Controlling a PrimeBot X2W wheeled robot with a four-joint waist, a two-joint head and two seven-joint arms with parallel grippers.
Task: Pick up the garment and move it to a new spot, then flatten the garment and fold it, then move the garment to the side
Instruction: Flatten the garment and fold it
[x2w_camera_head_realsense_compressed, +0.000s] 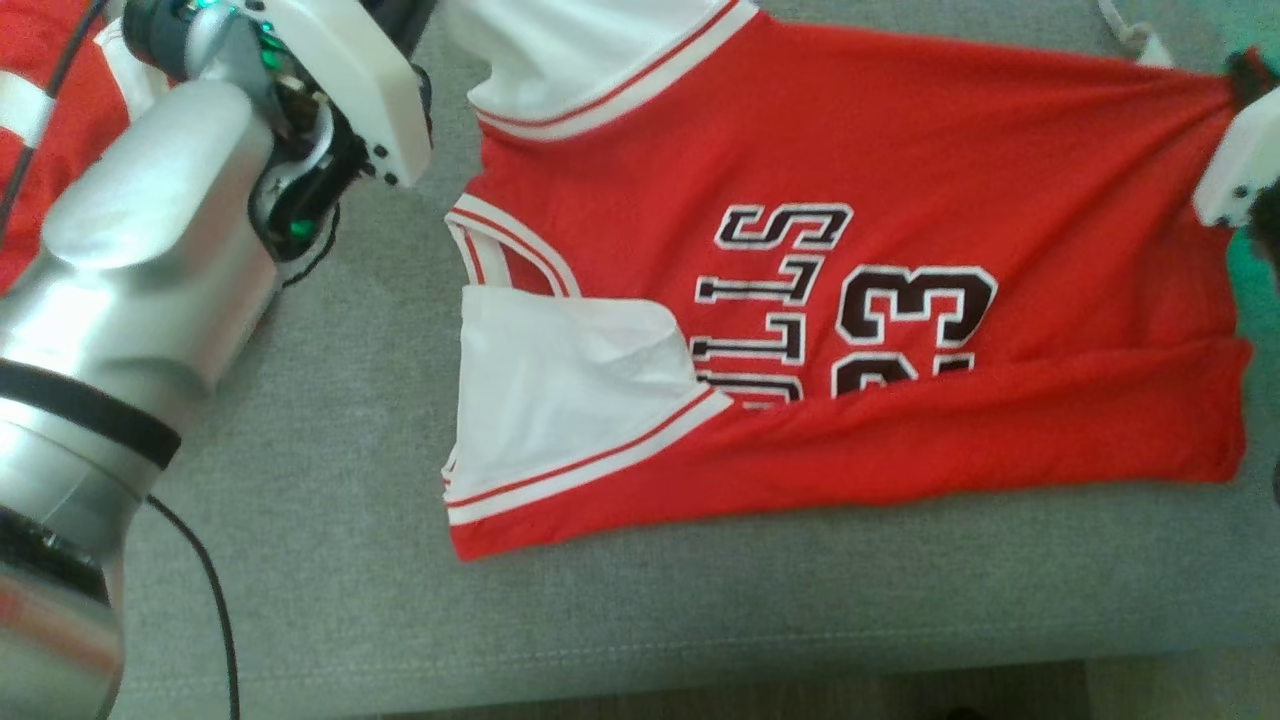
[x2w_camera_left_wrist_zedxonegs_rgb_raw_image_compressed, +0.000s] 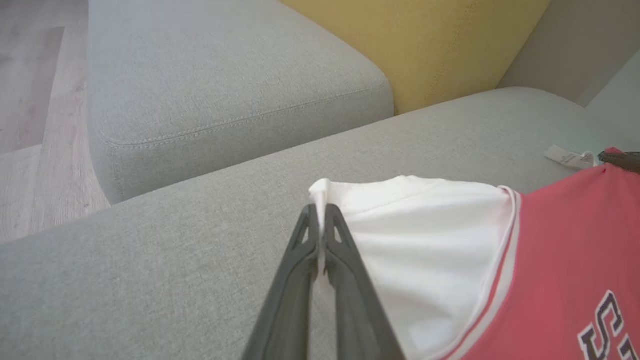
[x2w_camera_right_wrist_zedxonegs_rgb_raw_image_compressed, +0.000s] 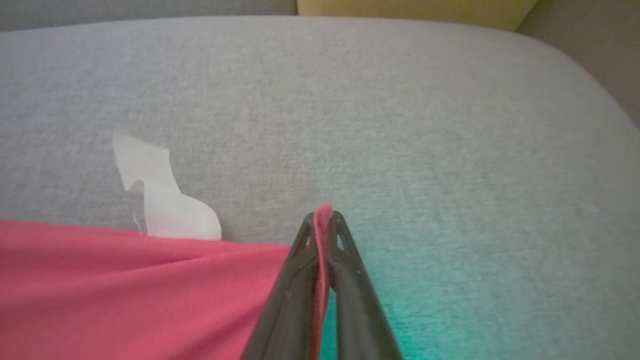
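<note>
The garment (x2w_camera_head_realsense_compressed: 900, 150) is a red jersey with white sleeves and black lettering, spread sideways on a grey sofa cushion (x2w_camera_head_realsense_compressed: 330, 380). In the left wrist view my left gripper (x2w_camera_left_wrist_zedxonegs_rgb_raw_image_compressed: 320, 212) is shut on the edge of a white sleeve (x2w_camera_left_wrist_zedxonegs_rgb_raw_image_compressed: 425, 235). My silver left arm (x2w_camera_head_realsense_compressed: 150, 250) reaches in from the lower left of the head view. My right gripper (x2w_camera_right_wrist_zedxonegs_rgb_raw_image_compressed: 324, 220) is shut on a corner of the red hem (x2w_camera_right_wrist_zedxonegs_rgb_raw_image_compressed: 125, 280), pinched between its fingers. The head view has this gripper (x2w_camera_head_realsense_compressed: 1243, 72) at the jersey's far right corner, with the cloth pulled taut toward it.
A white care label (x2w_camera_right_wrist_zedxonegs_rgb_raw_image_compressed: 160, 200) sticks out past the hem. A yellow cushion (x2w_camera_left_wrist_zedxonegs_rgb_raw_image_compressed: 425, 45) and a second grey cushion (x2w_camera_left_wrist_zedxonegs_rgb_raw_image_compressed: 225, 90) lie beyond, wood floor (x2w_camera_left_wrist_zedxonegs_rgb_raw_image_compressed: 30, 100) further left. The sofa's front edge (x2w_camera_head_realsense_compressed: 700, 660) runs below the jersey. A black cable (x2w_camera_head_realsense_compressed: 215, 600) hangs by my arm.
</note>
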